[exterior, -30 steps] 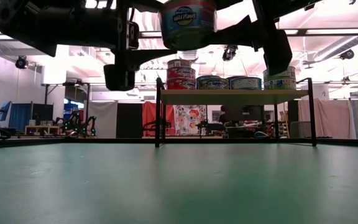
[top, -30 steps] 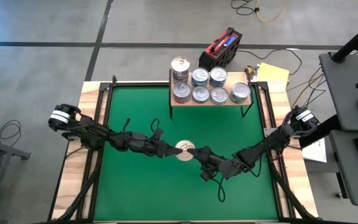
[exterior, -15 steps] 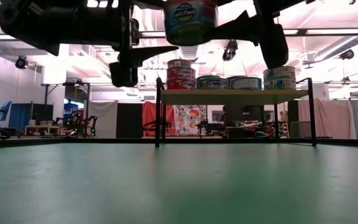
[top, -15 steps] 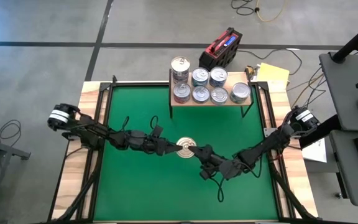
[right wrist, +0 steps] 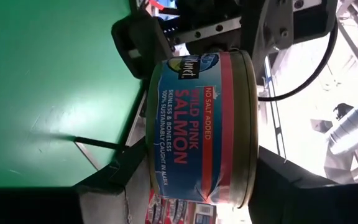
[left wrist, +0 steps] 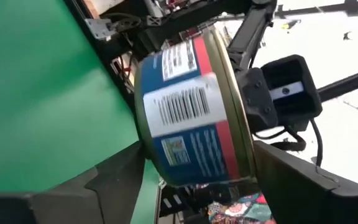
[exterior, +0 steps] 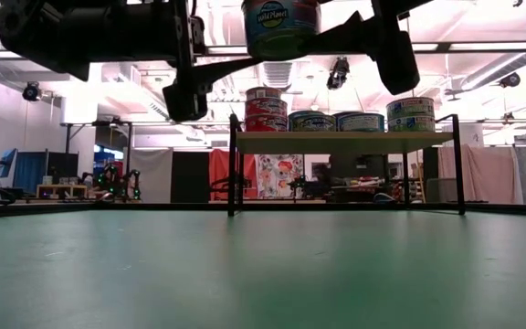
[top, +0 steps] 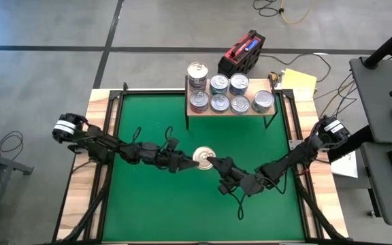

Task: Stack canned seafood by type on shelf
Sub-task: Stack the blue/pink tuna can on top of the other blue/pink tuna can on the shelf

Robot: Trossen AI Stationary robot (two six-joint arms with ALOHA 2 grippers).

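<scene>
Salmon can (right wrist: 201, 127), label "Wild Planet… NO SALT ADDED WILD PINK SALMON", clamped in right pincer (top: 211, 161); left pincer (top: 184, 162) spread apart.

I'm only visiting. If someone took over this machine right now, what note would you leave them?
Right gripper: shut on a short round metal tin with a blue and red salmon label, held in the air above the middle of the green mat.
Left gripper: close against the tin's other side; whether it grips cannot be told.
Done: the other round tins stand on the small light-wood shelf, some stacked.
Left: carry the salmon tin to the shelf and set it with its own kind.
</scene>
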